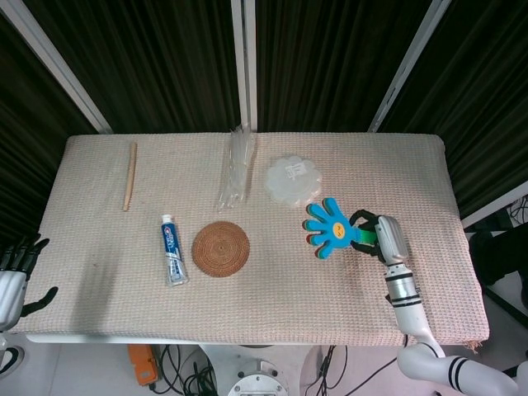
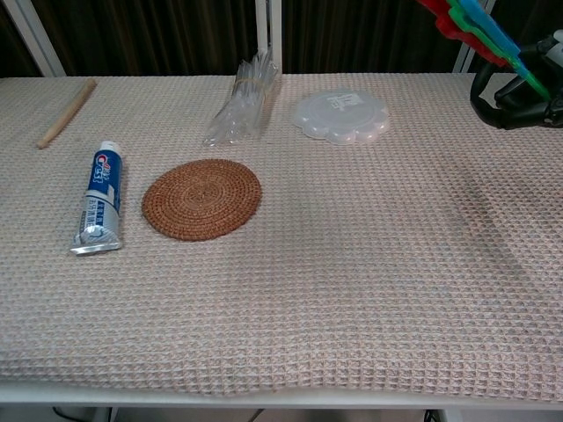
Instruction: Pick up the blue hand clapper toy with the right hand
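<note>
toothpaste tube, brand lettering reads Crest

The hand clapper toy is blue, shaped like a spread palm with a yellow disc at its middle and a green handle; red and green layers show at its edge in the chest view; it is lifted off the tabletop, tilted, just below-right of the white flower-shaped lid.
</note>
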`<state>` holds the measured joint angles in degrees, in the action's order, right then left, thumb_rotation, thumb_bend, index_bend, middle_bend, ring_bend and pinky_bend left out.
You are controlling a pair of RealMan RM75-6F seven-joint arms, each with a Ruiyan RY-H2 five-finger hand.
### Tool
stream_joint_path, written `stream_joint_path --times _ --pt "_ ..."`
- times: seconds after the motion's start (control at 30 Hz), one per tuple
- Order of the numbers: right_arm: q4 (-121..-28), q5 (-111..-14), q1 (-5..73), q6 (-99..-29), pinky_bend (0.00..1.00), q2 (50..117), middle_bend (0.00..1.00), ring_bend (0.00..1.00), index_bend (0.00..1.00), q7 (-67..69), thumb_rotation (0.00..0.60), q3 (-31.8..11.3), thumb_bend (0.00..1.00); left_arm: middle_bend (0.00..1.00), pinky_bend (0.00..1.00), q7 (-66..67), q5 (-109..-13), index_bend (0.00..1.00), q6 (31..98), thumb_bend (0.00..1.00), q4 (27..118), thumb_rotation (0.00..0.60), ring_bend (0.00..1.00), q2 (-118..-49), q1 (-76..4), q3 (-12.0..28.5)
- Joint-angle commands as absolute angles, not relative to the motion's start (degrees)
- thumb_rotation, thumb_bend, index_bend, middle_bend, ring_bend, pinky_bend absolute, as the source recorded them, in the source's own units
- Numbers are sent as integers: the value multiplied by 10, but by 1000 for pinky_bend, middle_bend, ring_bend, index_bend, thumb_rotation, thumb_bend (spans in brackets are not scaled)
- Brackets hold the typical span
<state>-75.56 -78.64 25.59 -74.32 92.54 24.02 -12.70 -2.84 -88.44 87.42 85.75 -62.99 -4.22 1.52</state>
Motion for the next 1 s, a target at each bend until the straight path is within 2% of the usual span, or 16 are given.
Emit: stream_joint_path --times 0.03,0.23,0.47,0.7,0.8,0.93,1.0 --pt "-768 -796 252 -748 1000 919 1000 1000 1000 269 600 -128 879 45 96 -28 -884 108 874 216 858 600 0 -630 -42 15" --pt "-793 -792 242 -774 1000 916 1000 1000 1000 321 600 -150 898 45 96 -27 -884 108 874 215 858 600 0 -630 -42 15" --pt "-822 -795 239 -790 1000 899 1000 1000 1000 302 600 -165 919 44 96 -27 -884 110 873 216 858 600 0 -631 -43 15" --pt "-841 -778 239 -765 1000 881 1000 1000 1000 312 600 -170 929 44 96 -30 -884 110 871 211 856 600 0 -632 -44 15" --pt "-825 -774 248 -739 1000 873 1000 1000 1000 261 600 -157 931 44 96 -32 -884 110 870 207 854 600 0 -632 -44 14" --pt "-803 -745 276 -660 1000 840 1000 1000 1000 22 600 -117 936 45 96 -35 -883 110 868 206 853 600 0 -634 -44 14" --pt "-788 -739 289 -645 1000 834 1000 1000 1000 -108 600 -98 932 45 96 -35 -883 111 868 206 852 600 0 -634 -44 14"
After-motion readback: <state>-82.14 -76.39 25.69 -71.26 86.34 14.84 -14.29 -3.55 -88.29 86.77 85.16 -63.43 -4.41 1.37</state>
